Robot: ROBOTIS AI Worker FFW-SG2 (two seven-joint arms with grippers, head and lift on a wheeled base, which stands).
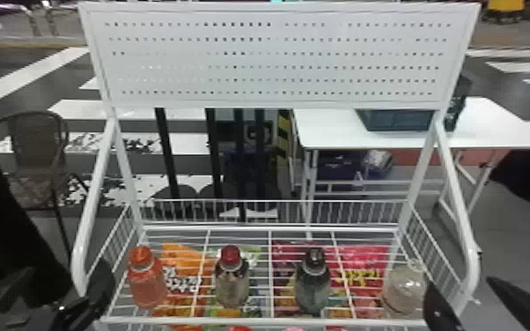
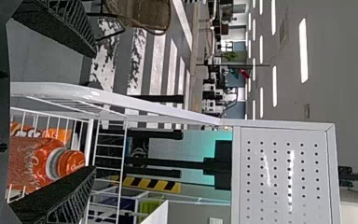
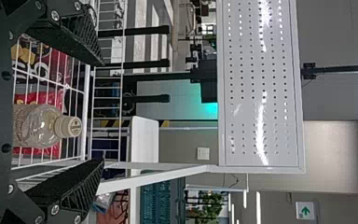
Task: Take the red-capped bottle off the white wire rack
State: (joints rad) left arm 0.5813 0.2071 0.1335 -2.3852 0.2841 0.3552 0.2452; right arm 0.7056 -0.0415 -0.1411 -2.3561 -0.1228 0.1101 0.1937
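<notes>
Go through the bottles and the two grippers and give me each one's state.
Orange-capped bottle, upright and capped.
Red-capped bottle, upright, capped, on the white wire rack.
Black-capped bottle, upright and capped.
Pale-capped bottle, upright and capped.
Left gripper, open and empty.
Right gripper, open and empty.

The left gripper (image 1: 61, 277) sits low at the head view's left and the right gripper (image 1: 459, 283) low at its right, well apart, both black and pointing forward, each leaning a little inward. In the left wrist view the fingers (image 2: 60, 23) stand wide open, the tips slanting toward each other. The right wrist view has its fingers (image 3: 70, 35) spread wide as well, with a like slant, lattice sides and bolts near the base.
</notes>
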